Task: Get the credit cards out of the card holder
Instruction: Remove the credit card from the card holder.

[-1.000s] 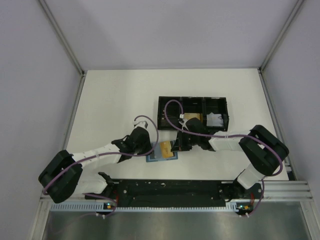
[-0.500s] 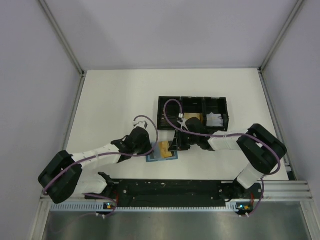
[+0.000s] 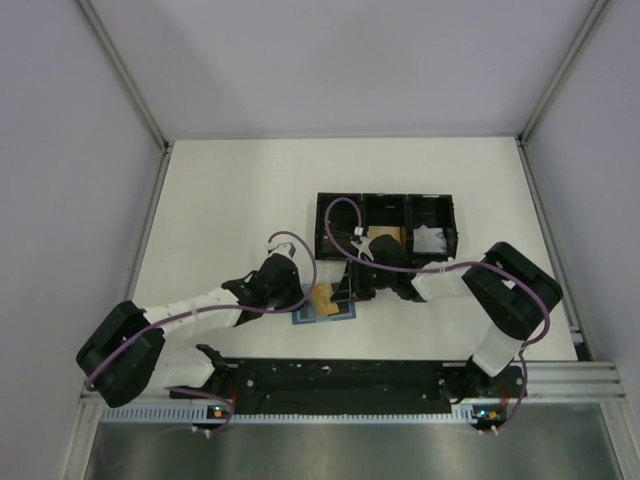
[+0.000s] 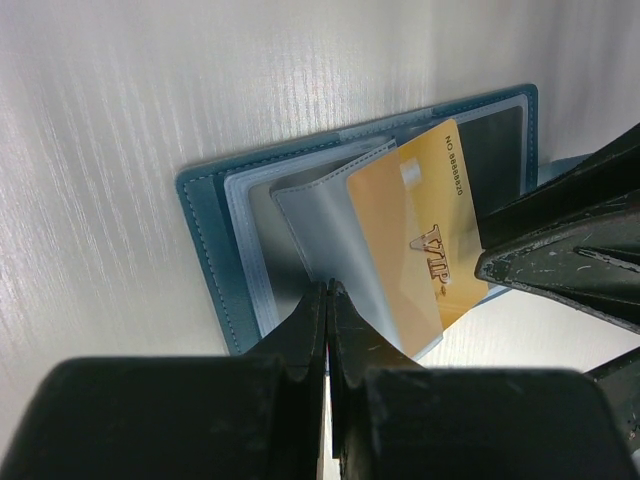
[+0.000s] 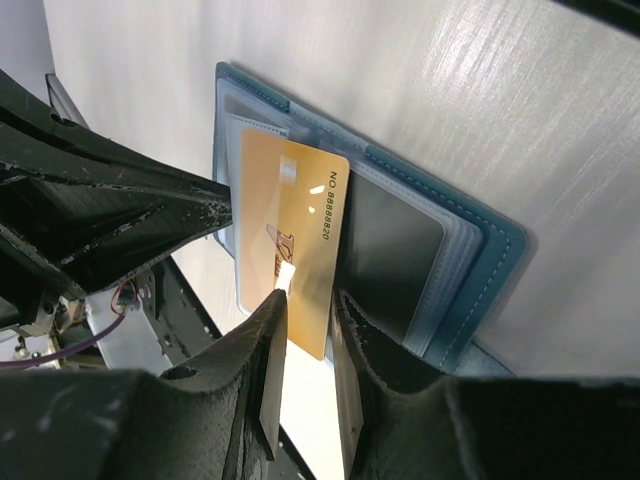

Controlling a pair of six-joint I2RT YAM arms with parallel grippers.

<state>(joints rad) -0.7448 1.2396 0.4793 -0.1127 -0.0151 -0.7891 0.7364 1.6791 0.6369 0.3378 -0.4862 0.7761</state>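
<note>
The teal-blue card holder [image 3: 322,312] lies open on the table between my two grippers. It also shows in the left wrist view [image 4: 215,250] and the right wrist view [image 5: 480,260]. An orange-gold credit card [image 4: 410,230] sticks partway out of a clear sleeve, seen also from the right wrist [image 5: 290,220]. The slot beside it is an empty clear sleeve with a dark backing. My left gripper [image 4: 328,292] is shut, its tip pressing on the holder's sleeves. My right gripper [image 5: 312,305] is narrowly open over the gold card's free end, and one of its fingertips [image 5: 283,280] touches the card's face.
The long black three-compartment tray [image 3: 330,222] stands just behind the holder. It holds a tan card-like thing [image 3: 385,236] in the middle and a white paper wad [image 3: 430,238] on the right. The black base rail [image 3: 340,378] runs along the near edge.
My right gripper has moved left, further over the holder. The gold card has shifted a little left with it. My left gripper has stayed on the holder.
</note>
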